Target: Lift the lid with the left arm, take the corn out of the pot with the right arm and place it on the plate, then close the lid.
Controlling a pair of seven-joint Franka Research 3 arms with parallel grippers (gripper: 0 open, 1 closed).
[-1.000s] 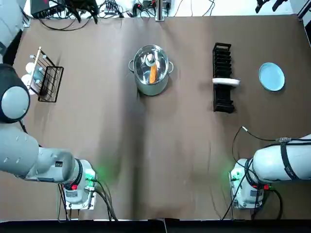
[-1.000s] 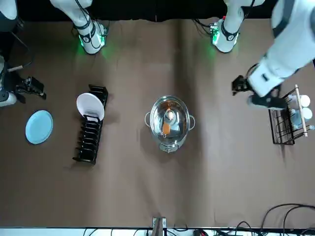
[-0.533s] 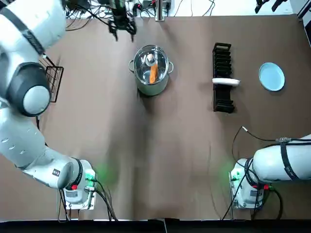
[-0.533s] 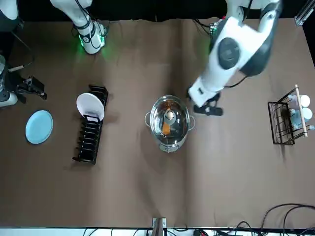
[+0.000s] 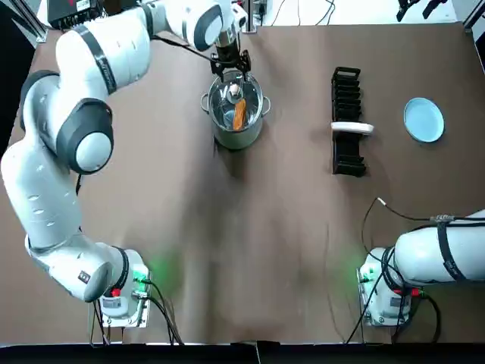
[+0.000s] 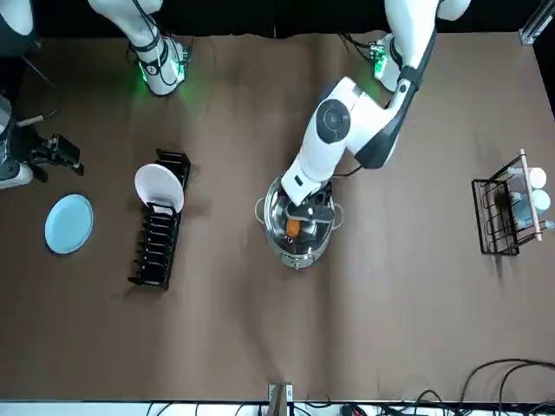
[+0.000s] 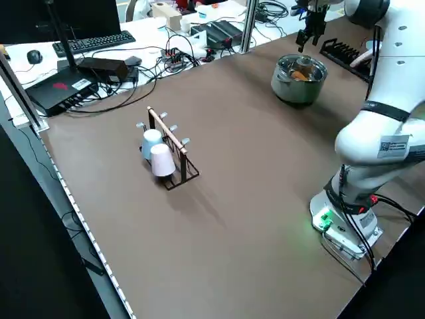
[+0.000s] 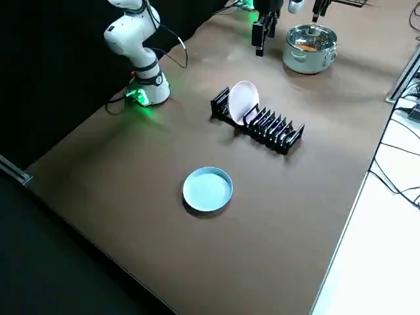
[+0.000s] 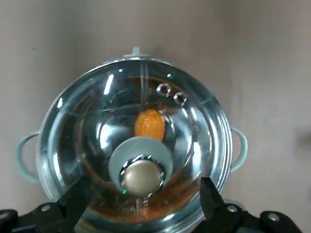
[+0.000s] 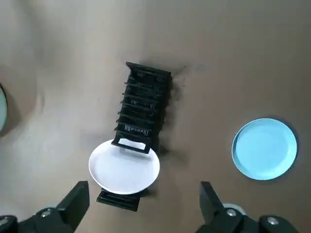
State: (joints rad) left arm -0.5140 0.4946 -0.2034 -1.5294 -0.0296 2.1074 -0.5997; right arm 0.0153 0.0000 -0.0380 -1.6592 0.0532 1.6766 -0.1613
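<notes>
Top view showed the left pincer (image 5: 231, 67) hanging over the far rim of the steel pot (image 5: 236, 125), which stood near the far middle of the brown bench (image 5: 265, 235). The glass lid (image 9: 194, 121) sat on the pot, its round knob (image 9: 142, 176) untouched. Seen from the left wrist, both fingers (image 9: 77, 194) were spread wide, one to each side of the knob and clear of it, holding nothing. The orange corn (image 9: 149, 124) lay inside the pot under the lid.

To the robot's right of the pot stood a black dish rack (image 5: 347, 98) with a white plate (image 5: 352, 128) set upright in it. Beyond that, well apart, a blue plate (image 5: 423, 120) lay flat and bare on the bench. The right pincer (image 10: 141, 194) hung high over the rack and blue plate, its fingers apart and empty. A wire cup rack (image 7: 169, 149) stood at the robot's left side.
</notes>
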